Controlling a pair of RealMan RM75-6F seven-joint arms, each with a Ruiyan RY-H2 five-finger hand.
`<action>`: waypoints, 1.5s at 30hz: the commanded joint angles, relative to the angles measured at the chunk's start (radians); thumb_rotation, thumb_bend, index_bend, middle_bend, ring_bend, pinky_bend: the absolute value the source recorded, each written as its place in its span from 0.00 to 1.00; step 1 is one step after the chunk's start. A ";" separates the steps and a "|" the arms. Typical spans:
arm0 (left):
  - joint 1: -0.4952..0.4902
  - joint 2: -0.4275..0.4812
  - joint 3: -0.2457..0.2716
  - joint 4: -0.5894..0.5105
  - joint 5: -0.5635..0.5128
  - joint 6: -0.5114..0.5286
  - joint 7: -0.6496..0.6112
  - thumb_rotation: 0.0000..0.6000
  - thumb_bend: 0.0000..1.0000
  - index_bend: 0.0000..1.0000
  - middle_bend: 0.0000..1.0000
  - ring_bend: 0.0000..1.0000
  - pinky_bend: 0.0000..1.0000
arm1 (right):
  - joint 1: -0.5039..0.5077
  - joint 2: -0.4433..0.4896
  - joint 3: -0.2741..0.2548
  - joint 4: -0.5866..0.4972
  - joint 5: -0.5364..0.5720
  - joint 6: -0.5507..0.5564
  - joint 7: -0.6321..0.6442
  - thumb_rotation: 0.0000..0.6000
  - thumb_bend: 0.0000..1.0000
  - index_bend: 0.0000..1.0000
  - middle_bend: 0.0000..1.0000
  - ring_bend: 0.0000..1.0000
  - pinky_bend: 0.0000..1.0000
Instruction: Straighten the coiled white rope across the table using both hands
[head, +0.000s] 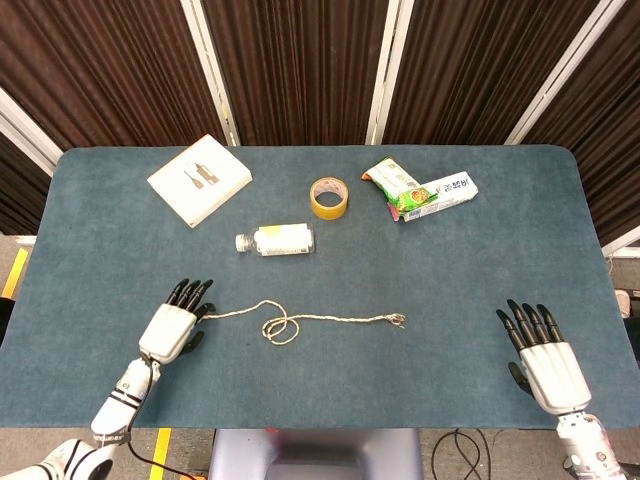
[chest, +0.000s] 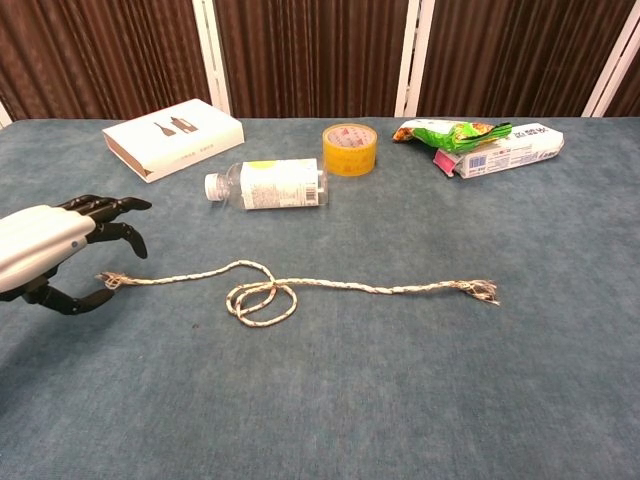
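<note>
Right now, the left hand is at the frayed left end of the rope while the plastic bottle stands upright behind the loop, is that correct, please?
Not quite: the plastic bottle lies on its side, as the chest view shows. The left hand is indeed at the frayed left end of the rope, with the bottle behind the loop.

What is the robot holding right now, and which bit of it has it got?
Nothing yet. The left hand has its fingers open around the frayed end of the rope, not closed on it. The right hand is open, away from the rope.

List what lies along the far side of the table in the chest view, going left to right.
White box → clear plastic bottle → yellow tape roll → green snack bag → white packet.
</note>
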 joint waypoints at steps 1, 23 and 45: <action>-0.018 -0.034 -0.010 0.056 -0.022 -0.011 0.000 1.00 0.38 0.38 0.00 0.00 0.03 | 0.001 -0.003 0.000 0.004 0.004 -0.004 0.000 1.00 0.40 0.00 0.00 0.00 0.00; -0.062 -0.107 0.005 0.225 -0.063 -0.042 -0.055 1.00 0.39 0.50 0.01 0.00 0.04 | 0.005 -0.014 0.006 -0.002 0.022 -0.004 -0.032 1.00 0.39 0.00 0.00 0.00 0.00; -0.083 -0.076 0.036 0.215 -0.070 -0.069 -0.046 1.00 0.47 0.61 0.05 0.00 0.03 | 0.011 -0.023 0.002 -0.010 0.024 -0.014 -0.061 1.00 0.39 0.00 0.00 0.00 0.00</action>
